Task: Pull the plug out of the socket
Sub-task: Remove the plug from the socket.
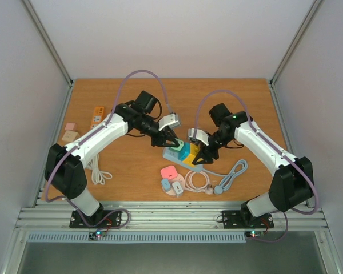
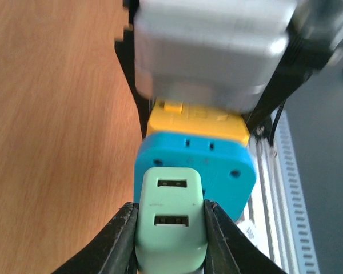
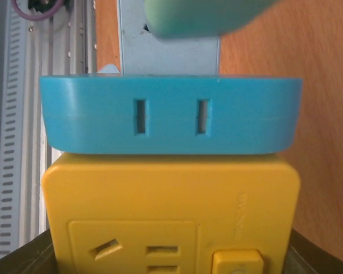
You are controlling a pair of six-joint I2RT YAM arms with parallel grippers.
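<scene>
The plug is a mint-green USB charger with two ports, and my left gripper is shut on its sides. It is held clear of a blue adapter that sits on the yellow socket block. Its prongs are hidden, but they are no longer seated. In the right wrist view the yellow socket fills the lower part of the frame between my right gripper's fingers. The blue adapter shows two bare slots, and the plug is blurred beyond it. From above, both grippers meet at the stack.
Near the front lie a pink charger, small white and blue adapters, a coiled pink cable and a grey-blue cable. At the left are an orange power strip, two small blocks and a white cable.
</scene>
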